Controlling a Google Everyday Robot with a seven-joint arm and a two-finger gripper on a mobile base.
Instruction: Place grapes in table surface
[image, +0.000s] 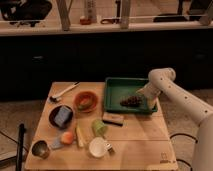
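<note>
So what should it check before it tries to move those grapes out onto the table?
1. Grapes found: ok, they lie in the green tray, toward its front right.
2. Gripper at the bunch: ok, it is low over the tray, right beside the grapes.
3. Firm hold on the bunch: not ok, the gripper is still open.
4. Bare landing spot on the table: ok, open wood in front of the tray, toward the right.
5. Obstacles near that spot: ok, the dark block and green cup sit further left.
6. Grapes on the table: not ok, they are in the tray.
</note>
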